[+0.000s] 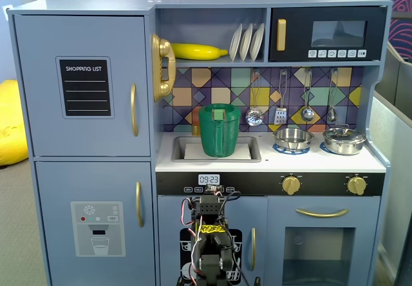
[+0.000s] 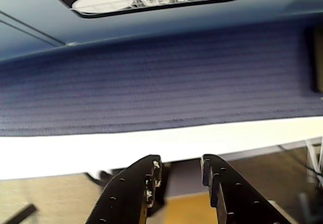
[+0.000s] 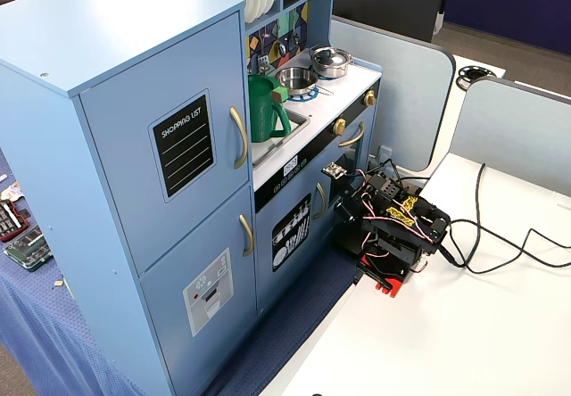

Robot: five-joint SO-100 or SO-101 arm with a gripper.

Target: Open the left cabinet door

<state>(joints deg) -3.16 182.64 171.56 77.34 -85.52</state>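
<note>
Folded low and compact on the white table (image 3: 464,325), in front of the toy kitchen's base. Gripper (image 2: 177,176) pointing at the table edge and blue cloth (image 2: 151,82), black fingers (image 2: 139,183) slightly apart, holding nothing. Left cabinet door (image 1: 82,85) shut, upper left of the kitchen, gold handle (image 1: 134,109) along its right edge, well above the arm (image 1: 211,247).
</note>
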